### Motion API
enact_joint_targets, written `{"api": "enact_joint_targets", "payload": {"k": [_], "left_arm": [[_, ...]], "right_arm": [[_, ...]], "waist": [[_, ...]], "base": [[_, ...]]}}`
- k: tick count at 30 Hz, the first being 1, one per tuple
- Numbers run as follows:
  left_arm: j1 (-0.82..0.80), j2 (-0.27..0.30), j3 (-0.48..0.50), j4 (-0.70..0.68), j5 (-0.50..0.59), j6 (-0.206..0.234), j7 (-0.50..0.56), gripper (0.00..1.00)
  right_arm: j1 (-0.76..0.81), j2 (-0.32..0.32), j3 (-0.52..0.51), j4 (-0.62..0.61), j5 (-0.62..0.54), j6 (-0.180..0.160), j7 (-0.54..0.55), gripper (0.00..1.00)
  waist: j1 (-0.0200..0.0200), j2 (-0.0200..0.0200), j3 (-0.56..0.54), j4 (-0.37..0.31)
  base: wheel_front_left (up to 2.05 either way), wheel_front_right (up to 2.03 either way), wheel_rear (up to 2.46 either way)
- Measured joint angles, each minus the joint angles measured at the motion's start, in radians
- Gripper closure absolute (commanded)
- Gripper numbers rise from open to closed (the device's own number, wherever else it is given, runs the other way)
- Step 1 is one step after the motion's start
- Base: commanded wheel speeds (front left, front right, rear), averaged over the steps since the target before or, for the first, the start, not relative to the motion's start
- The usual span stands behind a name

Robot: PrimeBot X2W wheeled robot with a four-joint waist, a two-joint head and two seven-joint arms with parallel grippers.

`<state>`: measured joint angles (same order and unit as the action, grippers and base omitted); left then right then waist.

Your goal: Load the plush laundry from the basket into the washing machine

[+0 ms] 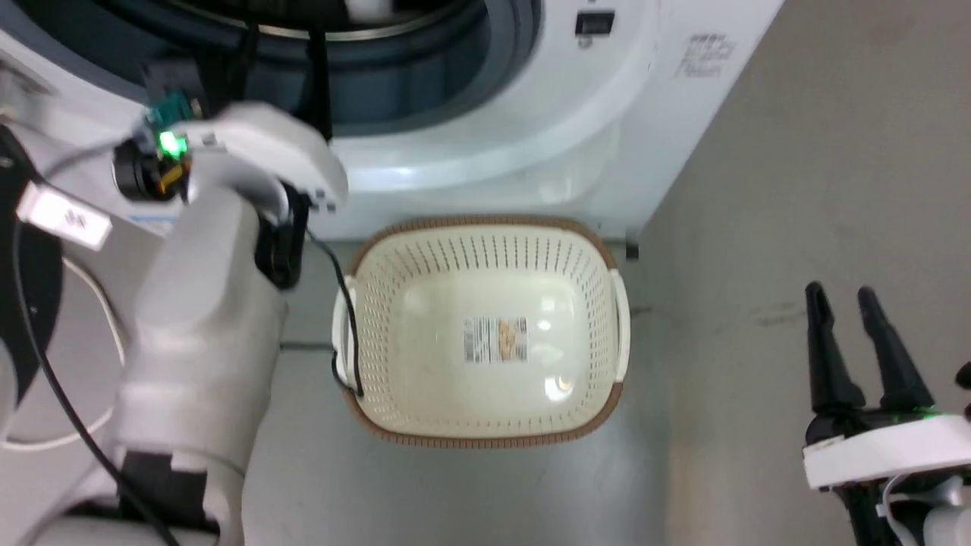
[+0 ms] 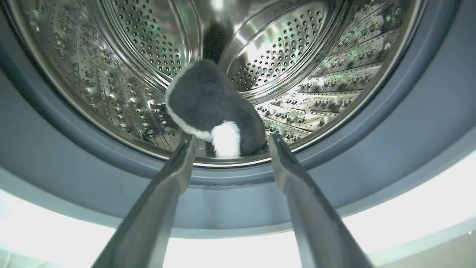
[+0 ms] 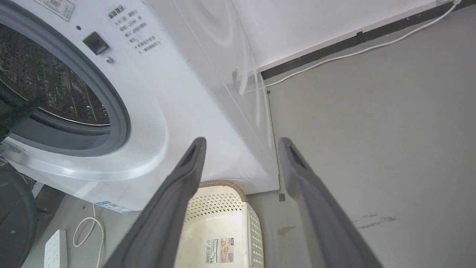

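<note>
Grey concrete floor [image 1: 796,152] all round, with white wall [image 3: 334,18] and black skirting [image 3: 372,35] at the far side and a white cable [image 3: 372,47] trailing along it. On that floor, white front-loading washing machine [image 3: 178,111], door opening faced by the left gripper [image 2: 232,138]. Left jaws spread wide, clamped on nothing, tips pointing into the opening framed by the grey rubber door ring [image 2: 409,130]. Straight ahead of those jaws, seen between the two tips, plush laundry [image 2: 208,104]: black fur with a white edge and one white patch, lying inside the shiny perforated steel drum [image 2: 334,56] just past its front lip. Unclear whether either tip touches the fur. Well apart from the left jaws, right gripper [image 1: 840,290] hovering over bare floor, jaws parted, gripping nothing. Below and slightly left of the right jaws in the right wrist view, cream-white perforated basket [image 1: 485,250] with brown woven-look rim, upright on the floor right against the foot of the washing machine, printed label [image 1: 494,339] showing on its inner floor. Pale left forearm [image 1: 205,318] stretched from the lower left of the head view toward the door opening, with a black cable [image 1: 345,303] running down across the basket's left side. Off to the far left of the right jaws in the right wrist view, white power strip [image 3: 52,247] on the floor beside the machine.
</note>
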<state>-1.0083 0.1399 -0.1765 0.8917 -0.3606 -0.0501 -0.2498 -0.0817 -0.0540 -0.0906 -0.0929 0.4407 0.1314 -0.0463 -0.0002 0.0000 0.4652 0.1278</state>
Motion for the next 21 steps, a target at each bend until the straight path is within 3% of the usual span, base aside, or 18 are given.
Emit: {"api": "enact_joint_targets", "payload": {"k": [8, 21], "left_arm": [[0.201, 0.004, -0.006, -0.096, 0.009, 0.018, -0.007, 0.0], [0.473, 0.035, -0.026, -0.265, 0.022, 0.05, -0.003, 0.0]], "right_arm": [[0.036, 0.001, 0.021, 0.067, -0.001, 0.0, -0.03, 0.0], [0.105, 0.002, 0.046, 0.121, -0.17, 0.0, -0.054, 0.0]], "waist": [[-0.0001, 0.0, -0.141, 0.001], [0.0, 0.0, -0.34, 0.008]], "base": [[0.0, 0.0, 0.0], [0.0, 0.0, 0.0]]}}
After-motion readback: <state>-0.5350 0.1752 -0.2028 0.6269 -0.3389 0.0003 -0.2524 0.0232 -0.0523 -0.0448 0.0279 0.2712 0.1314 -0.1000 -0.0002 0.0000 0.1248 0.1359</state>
